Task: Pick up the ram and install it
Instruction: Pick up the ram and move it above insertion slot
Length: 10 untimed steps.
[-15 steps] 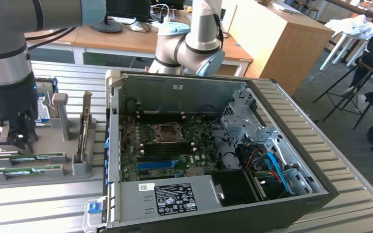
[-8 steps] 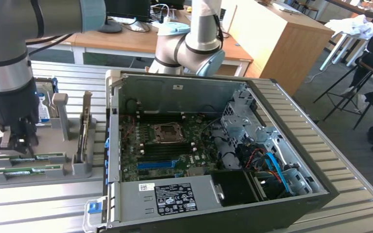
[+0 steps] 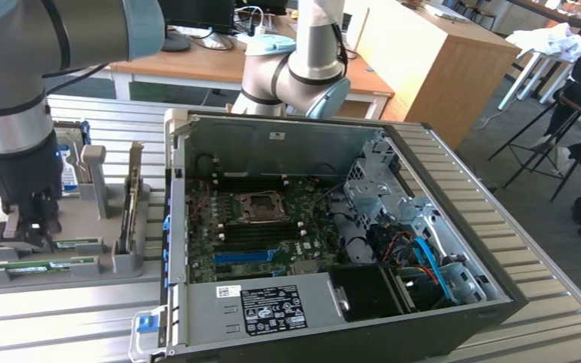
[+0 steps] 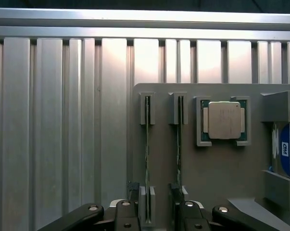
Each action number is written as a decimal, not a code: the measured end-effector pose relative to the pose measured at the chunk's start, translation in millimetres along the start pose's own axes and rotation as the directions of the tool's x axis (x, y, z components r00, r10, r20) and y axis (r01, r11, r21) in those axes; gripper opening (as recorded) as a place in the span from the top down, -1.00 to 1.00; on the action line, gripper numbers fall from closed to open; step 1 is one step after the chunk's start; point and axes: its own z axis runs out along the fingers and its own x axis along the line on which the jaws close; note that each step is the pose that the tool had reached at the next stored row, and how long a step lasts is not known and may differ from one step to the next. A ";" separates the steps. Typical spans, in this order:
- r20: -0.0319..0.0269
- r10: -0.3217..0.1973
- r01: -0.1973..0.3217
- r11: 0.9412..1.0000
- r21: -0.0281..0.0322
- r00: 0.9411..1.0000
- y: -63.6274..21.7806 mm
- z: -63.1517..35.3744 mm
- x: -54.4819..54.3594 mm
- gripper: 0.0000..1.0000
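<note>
Green ram [image 4: 147,144] stands on edge in a grey holder [image 4: 217,183] on the slatted worktop [image 4: 63,120], lined up between the spread, empty fingers of the hand [image 4: 154,207]; a second stick [image 4: 179,144] is just beside it.

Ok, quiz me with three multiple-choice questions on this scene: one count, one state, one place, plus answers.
1. How many rams are in the holder? A one; B two; C four.
2. The gripper is: A shut on a ram; B open; C shut on the holder.
3. The processor sits: A in the gripper; B on a ram; C in the holder.
Answers: B, two green sticks stand in its slots; B, its fingers stand apart; C, it lies in a square pocket beside the rams.
</note>
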 end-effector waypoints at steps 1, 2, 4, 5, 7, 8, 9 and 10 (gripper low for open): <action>0.000 0.000 0.000 1.000 0.000 1.000 -0.1 1.2 0.3 0.25; 0.000 0.000 0.000 1.000 0.000 1.000 -0.1 2.5 0.5 0.25; 0.000 0.000 0.000 1.000 0.000 1.000 -0.2 5.0 1.0 0.25; 0.001 0.000 0.000 1.000 0.000 1.000 -0.2 6.2 1.2 0.25; 0.001 0.000 0.000 1.000 0.000 1.000 -0.3 8.6 1.7 0.25; 0.001 0.000 0.000 1.000 0.000 1.000 -0.4 9.7 1.9 0.25; 0.001 0.000 0.000 1.000 0.000 1.000 -0.4 10.9 2.2 0.25; 0.001 0.000 0.000 1.000 0.000 1.000 -0.4 12.2 2.4 0.25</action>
